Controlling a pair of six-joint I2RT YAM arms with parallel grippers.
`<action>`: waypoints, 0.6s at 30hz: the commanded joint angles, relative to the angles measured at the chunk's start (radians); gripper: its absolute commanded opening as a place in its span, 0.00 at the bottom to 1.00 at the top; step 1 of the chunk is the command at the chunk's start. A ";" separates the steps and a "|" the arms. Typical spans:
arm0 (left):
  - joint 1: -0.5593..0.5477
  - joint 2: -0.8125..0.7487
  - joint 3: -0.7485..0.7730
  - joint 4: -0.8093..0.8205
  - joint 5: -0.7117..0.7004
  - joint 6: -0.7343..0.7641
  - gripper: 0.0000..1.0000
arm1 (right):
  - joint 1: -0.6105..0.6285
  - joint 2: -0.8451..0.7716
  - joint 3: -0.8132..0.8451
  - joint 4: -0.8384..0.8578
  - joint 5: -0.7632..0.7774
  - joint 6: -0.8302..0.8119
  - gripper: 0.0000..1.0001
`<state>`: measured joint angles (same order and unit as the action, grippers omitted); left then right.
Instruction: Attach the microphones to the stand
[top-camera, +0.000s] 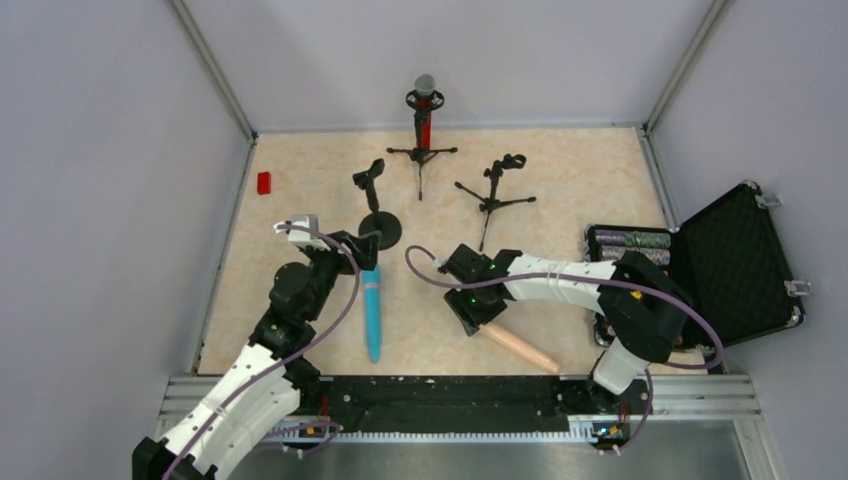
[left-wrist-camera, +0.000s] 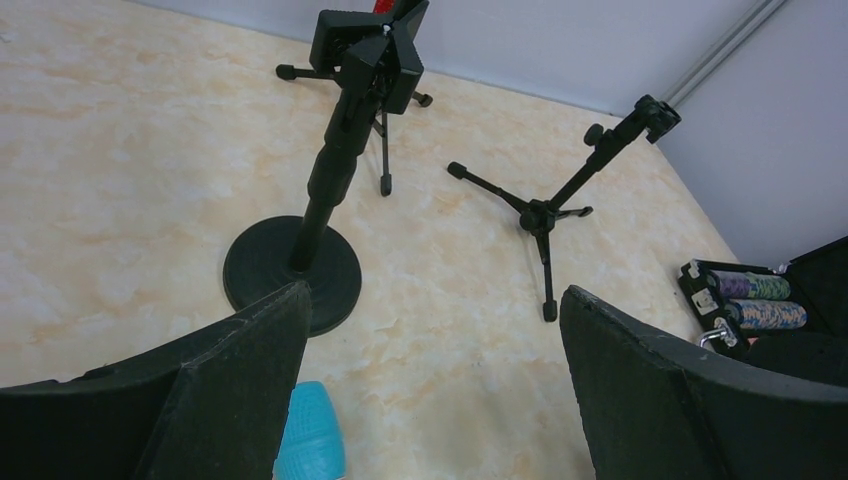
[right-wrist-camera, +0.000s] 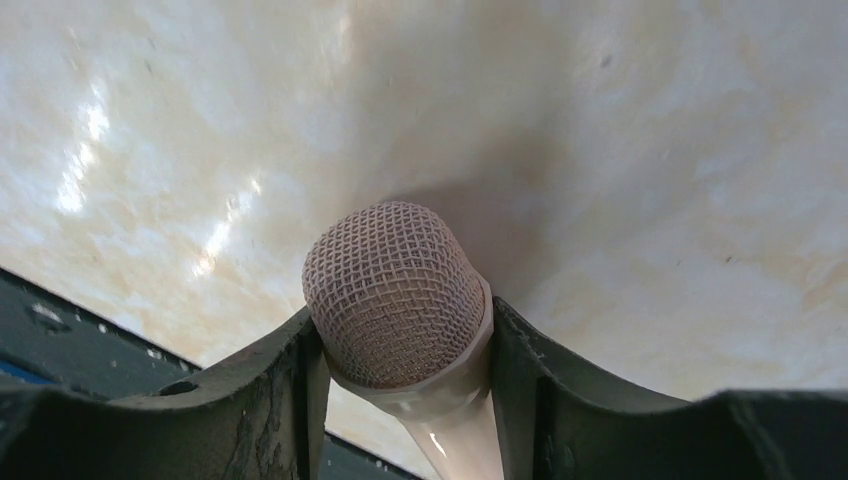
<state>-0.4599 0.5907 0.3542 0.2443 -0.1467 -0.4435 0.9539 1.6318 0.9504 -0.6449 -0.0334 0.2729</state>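
The right gripper (right-wrist-camera: 405, 335) pinches the peach-beige microphone (right-wrist-camera: 392, 290) at the collar just under its mesh head, with the barrel trailing toward the table's near edge, right of middle. It looks rigid and light. The glossy tapered barrel may slip and the woven mesh could dent, so the collar seems the sound hold. The left gripper (left-wrist-camera: 432, 305) hangs wide open above the light-blue microphone (top-camera: 372, 312), which lies left of middle before the round-base stand (left-wrist-camera: 300, 265)

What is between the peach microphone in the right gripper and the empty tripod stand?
Nothing visible. The right gripper is shut on the peach microphone, and only open table lies between it and the empty tripod stand.
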 joint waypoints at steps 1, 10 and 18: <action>-0.004 -0.015 -0.007 0.055 0.007 0.014 0.98 | 0.008 0.023 0.103 0.109 0.072 -0.010 0.37; -0.004 -0.038 -0.007 0.037 0.021 0.043 0.98 | -0.012 0.111 0.263 0.214 0.309 -0.151 0.49; -0.005 -0.066 -0.011 0.013 0.020 0.048 0.98 | -0.059 0.171 0.304 0.183 0.254 -0.190 0.81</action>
<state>-0.4599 0.5468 0.3492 0.2298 -0.1387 -0.4141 0.9192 1.8034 1.2278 -0.4587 0.2241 0.1169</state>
